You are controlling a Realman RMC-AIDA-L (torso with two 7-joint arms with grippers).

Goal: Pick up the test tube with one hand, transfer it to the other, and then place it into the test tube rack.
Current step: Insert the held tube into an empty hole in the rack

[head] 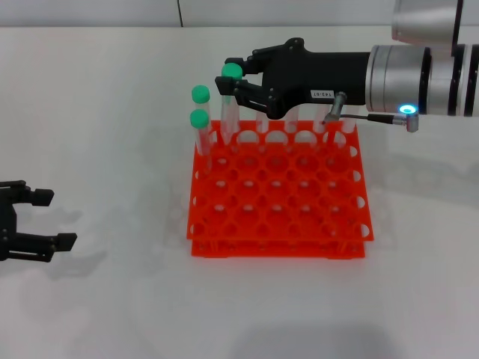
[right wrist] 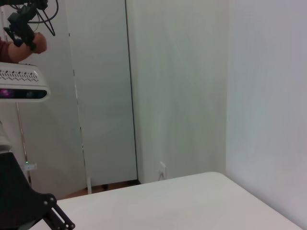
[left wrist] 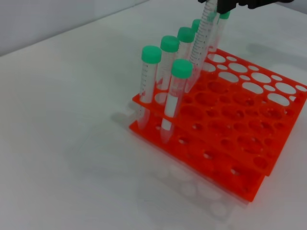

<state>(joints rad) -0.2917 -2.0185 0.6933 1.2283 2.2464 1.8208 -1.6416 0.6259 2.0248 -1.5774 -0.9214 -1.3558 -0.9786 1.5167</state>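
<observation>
The test tube [head: 229,112], clear with a green cap, hangs slightly tilted over the back-left part of the orange-red test tube rack [head: 278,241]. My right gripper [head: 230,78], black with a white label, is shut on the test tube just below the cap. In the left wrist view the test tube [left wrist: 202,38] slants down and its lower end reaches the upper tier of the rack [left wrist: 240,158] just in front of the back row. My left gripper [head: 56,218] is held open and empty above the table, far to the rack's left.
Two green-capped tubes [head: 200,112] stand at the rack's left edge. Several more [left wrist: 165,62] fill the back row, partly hidden behind my right gripper in the head view. The right wrist view shows mostly walls and a table edge.
</observation>
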